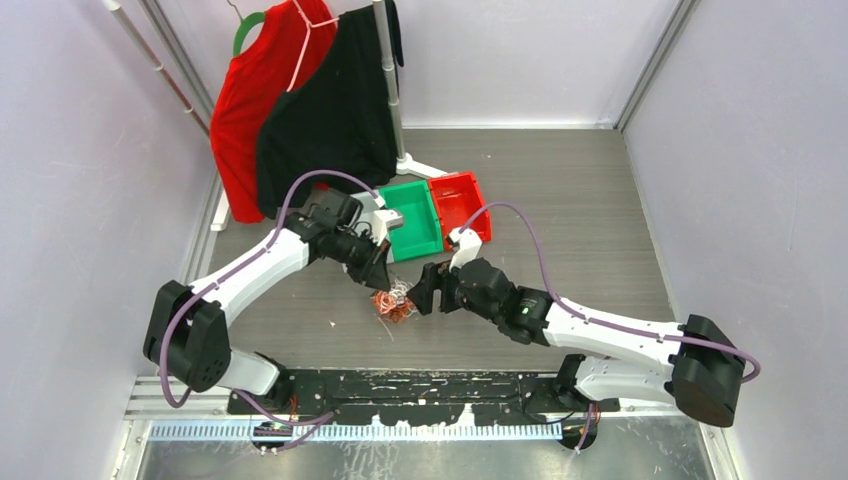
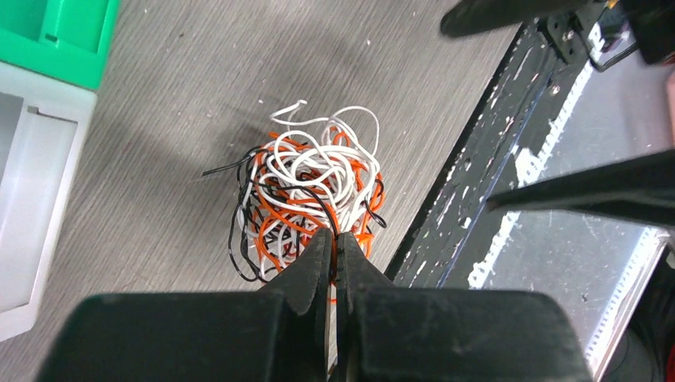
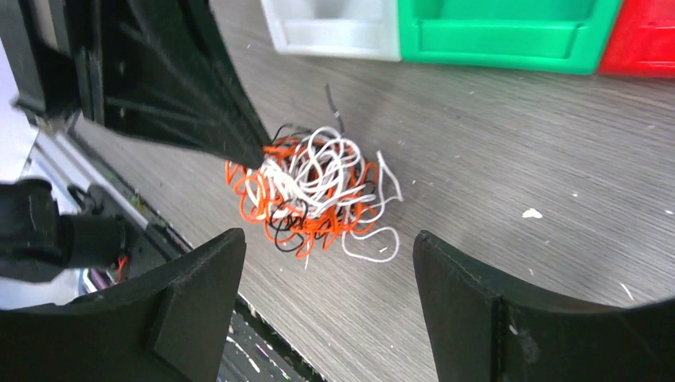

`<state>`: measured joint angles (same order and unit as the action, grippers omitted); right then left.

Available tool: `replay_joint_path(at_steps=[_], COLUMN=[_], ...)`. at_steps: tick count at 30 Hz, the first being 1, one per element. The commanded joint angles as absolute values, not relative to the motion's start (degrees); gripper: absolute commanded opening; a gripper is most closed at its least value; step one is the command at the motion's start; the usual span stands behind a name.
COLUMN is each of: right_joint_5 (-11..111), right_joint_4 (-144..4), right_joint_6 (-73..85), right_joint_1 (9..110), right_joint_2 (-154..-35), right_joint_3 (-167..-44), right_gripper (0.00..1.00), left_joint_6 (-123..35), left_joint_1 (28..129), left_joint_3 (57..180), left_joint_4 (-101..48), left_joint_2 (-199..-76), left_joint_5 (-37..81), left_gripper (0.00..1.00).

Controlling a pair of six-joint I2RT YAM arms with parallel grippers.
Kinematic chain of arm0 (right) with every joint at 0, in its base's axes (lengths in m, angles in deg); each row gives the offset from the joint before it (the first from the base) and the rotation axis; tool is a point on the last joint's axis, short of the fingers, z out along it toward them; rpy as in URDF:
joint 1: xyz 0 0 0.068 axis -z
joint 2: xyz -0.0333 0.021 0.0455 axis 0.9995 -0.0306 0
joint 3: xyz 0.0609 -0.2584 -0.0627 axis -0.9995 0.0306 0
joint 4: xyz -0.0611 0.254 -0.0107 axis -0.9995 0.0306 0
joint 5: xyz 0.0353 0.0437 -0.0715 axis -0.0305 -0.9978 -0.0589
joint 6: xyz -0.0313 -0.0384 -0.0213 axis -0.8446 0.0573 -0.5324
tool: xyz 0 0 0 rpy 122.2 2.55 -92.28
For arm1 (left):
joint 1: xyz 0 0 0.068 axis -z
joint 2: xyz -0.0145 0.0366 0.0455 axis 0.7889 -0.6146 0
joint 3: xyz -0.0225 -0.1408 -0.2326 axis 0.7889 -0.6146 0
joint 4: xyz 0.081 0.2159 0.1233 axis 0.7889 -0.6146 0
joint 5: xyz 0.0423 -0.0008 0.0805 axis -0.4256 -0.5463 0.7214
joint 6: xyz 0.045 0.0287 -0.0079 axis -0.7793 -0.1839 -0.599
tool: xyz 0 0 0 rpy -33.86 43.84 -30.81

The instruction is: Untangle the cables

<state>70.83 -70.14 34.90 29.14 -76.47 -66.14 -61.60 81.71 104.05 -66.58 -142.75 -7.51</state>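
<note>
Cables [image 2: 306, 191] in the closed left jaws; right jaws wide, nearby

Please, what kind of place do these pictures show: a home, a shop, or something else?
Probably a robot lab test cell, not a home. Plain pale walls with metal framing enclose a grey table, and practice props stand on it: coloured bins, a rack of shirts, a snarl of cables.

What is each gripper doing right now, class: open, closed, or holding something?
Left gripper: closed on the snarl of thin orange, white and black cables.
Right gripper: open, holding nothing.
</note>
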Motion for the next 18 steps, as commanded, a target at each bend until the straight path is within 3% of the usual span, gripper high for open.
replay_joint_path(at_steps=[1,11,18], right_joint_5=[62.57,63.17,68.54], right_joint_4=[-84.51,-98.23,-103.63], right_joint_6=[29.34,29.42,29.78], right_joint_1=[28.95,28.35,28.34], right_joint_2=[-77.49,-86.42,-88.58], right_joint_3=[-63.26,-62.72,-60.22], right_gripper=[0.82,0.92,0.86], left_joint_6=[-57.97,-54.50,-52.95], left_joint_1=[82.07,82.09,82.02], left_joint_3=[108.48,109.29,110.14], left_joint_4=[-67.00,-69.38,-71.78], left_joint_2=[-142.78,-140.41,-140.21], left_joint_5=[-11.84,-16.66,-20.61], left_gripper=[0.00,0.00,0.00])
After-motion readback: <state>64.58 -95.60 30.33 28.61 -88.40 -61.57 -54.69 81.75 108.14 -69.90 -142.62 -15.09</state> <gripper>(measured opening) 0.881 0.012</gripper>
